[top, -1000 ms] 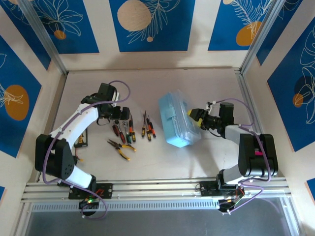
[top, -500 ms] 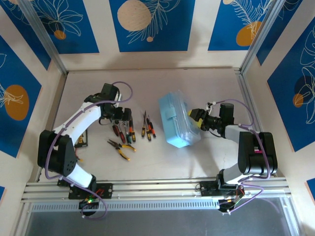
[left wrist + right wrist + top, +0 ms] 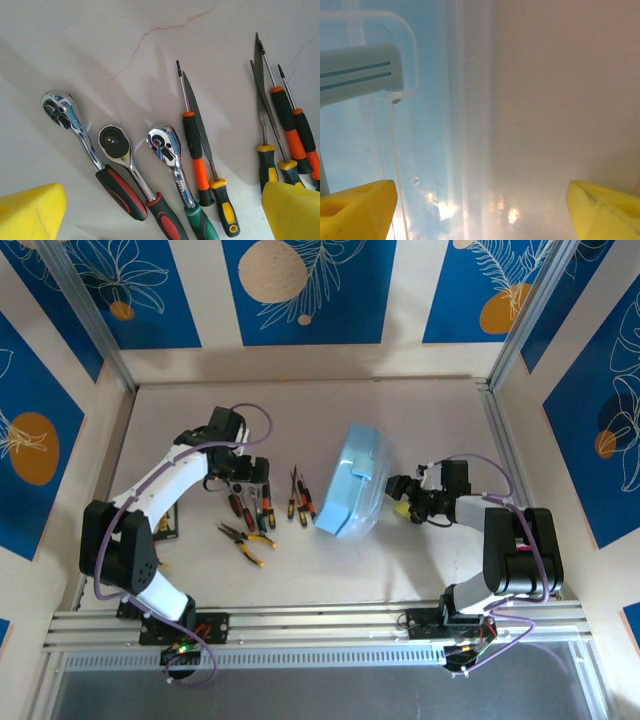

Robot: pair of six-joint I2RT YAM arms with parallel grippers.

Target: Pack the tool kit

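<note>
The tool kit's light-blue translucent case (image 3: 352,482) stands tipped up on its left long edge in the middle of the table. My right gripper (image 3: 398,497) is close against its raised right side, open. In the right wrist view the case wall (image 3: 420,130) and its pale latch (image 3: 360,70) lie just ahead of the open right gripper (image 3: 480,215). My left gripper (image 3: 247,473) hovers open over the loose tools. Below the left gripper (image 3: 160,220) lie three ratchets (image 3: 120,150), an orange-black screwdriver (image 3: 192,145) and yellow-black handled tools (image 3: 225,210). Pliers (image 3: 247,538) lie nearer the front.
More screwdrivers (image 3: 300,498) lie between the ratchets and the case. A small black object (image 3: 166,526) sits by the left arm's base link. Blue-patterned walls (image 3: 300,290) enclose the table on three sides. An aluminium rail (image 3: 320,620) runs along the near edge.
The case has turned clockwise on the table. My right gripper has opened wider and moved slightly lower beside it. The left gripper has shifted a little to the right.
</note>
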